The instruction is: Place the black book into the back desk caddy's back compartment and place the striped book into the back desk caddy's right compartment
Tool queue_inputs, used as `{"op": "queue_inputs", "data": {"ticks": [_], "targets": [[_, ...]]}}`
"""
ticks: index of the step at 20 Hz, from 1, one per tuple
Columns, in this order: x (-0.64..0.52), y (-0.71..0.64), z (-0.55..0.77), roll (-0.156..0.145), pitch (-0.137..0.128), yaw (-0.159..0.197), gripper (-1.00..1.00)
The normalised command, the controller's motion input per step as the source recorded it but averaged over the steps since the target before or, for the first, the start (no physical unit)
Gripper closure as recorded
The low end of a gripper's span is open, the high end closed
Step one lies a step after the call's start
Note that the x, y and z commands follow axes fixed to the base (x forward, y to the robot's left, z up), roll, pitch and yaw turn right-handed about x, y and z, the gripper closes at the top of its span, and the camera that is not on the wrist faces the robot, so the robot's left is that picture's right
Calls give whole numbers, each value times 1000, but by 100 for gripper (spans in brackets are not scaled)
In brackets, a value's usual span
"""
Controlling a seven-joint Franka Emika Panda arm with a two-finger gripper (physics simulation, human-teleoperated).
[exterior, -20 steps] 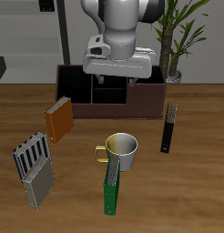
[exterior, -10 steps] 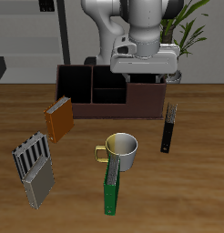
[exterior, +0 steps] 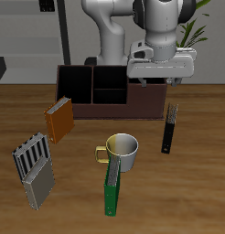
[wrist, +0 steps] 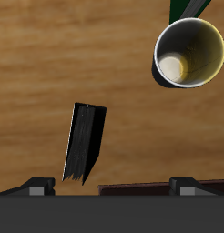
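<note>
We see the gripper point(exterior: 161, 80) above one end of the back desk caddy point(exterior: 110, 94), fingers spread, nothing between them. The black book point(exterior: 169, 128) stands upright on the table, at about 5 o'clock from the gripper (near the caddy's front corner, not touching). The striped book point(exterior: 31, 155) lies well apart, at 8 o'clock from the mug point(exterior: 124, 152).

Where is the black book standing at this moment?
In the exterior view the black book stands upright on the table, just in front of the back desk caddy and beside the mug, below the gripper.
</note>
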Motion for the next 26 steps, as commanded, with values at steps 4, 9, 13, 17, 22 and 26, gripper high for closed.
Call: {"op": "queue_inputs", "data": {"ticks": [4, 9, 13, 17, 22, 26], "targets": [[400, 89, -144, -58, -35, -41, -100], [241, 77, -254, -34, 23, -40, -100], [83, 165, -216, -11, 11, -4, -100], [66, 70, -288, -9, 7, -4, -100], [-125, 86, -271, -7, -49, -26, -100], [-194, 54, -265, -48, -80, -13, -100]]}}
